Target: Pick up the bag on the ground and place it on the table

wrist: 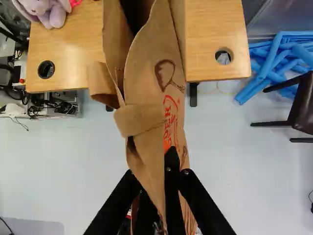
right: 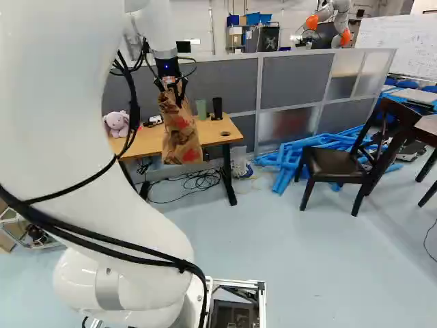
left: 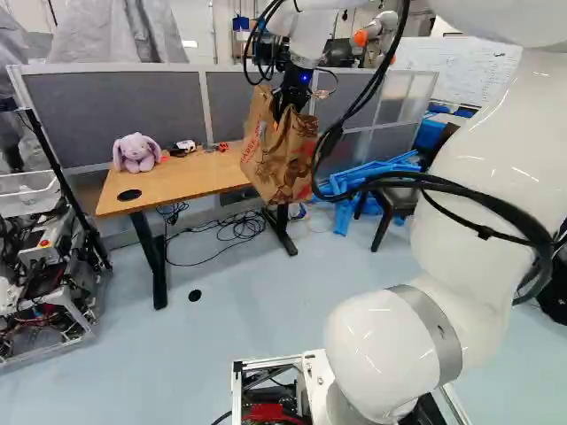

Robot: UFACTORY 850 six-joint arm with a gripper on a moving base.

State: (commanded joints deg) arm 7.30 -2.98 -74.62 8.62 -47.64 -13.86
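High in the left base view my gripper (left: 289, 104) is clamped on the upper edge of a brown paper bag (left: 279, 155). The bag hangs in the air in front of the wooden table (left: 190, 184), overlapping its edge there. In the wrist view the gripper (wrist: 164, 188) has the crumpled paper of the bag (wrist: 149, 88) pinched between its fingers, and the bag's top stretches ahead over the tabletop (wrist: 215, 29). The fingers' pads are hidden by the paper.
A purple plush bunny (left: 136, 152) sits on the table, as do a green cup (right: 201, 109) and a black cup (right: 217, 108). Grey partitions (left: 115, 106) stand behind. Blue tubes (right: 293, 154) and a dark chair (right: 334, 164) are to the right. Another robot (right: 331, 20) stands beyond.
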